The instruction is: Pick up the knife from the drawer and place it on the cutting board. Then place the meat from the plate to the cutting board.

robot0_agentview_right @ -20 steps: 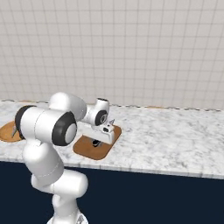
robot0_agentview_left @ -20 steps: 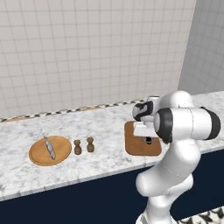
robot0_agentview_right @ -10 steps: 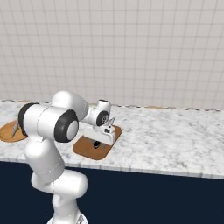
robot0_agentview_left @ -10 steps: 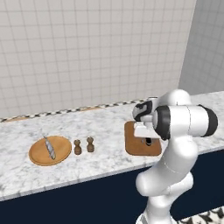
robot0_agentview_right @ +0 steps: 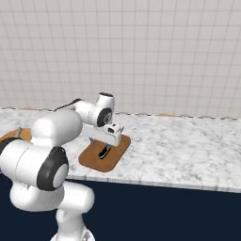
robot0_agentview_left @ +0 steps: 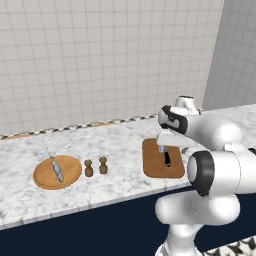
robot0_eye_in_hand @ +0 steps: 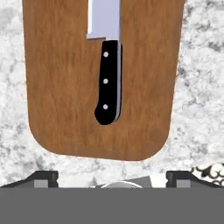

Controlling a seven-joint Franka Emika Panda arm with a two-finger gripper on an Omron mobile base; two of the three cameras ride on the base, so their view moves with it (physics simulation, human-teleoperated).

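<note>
Meat (robot0_agentview_left: 56, 169) on plate (robot0_agentview_left: 72, 166) at far left, 2 small brown shakers (robot0_agentview_left: 95, 166) beside it. Knife (robot0_eye_in_hand: 107, 83) flat on cutting board (robot0_eye_in_hand: 57, 87), released. Gripper (robot0_eye_in_hand: 111, 177) above board, jaws spread wide, empty.

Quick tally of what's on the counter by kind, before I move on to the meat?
Knife: 1
Cutting board: 1
Plate: 1
Meat: 1
Small brown shakers: 2
Total: 6

Two small brown shakers (robot0_agentview_left: 95, 166) side by side on white marble counter (robot0_agentview_left: 120, 140), grey tiled wall (robot0_agentview_left: 100, 55) behind
</note>
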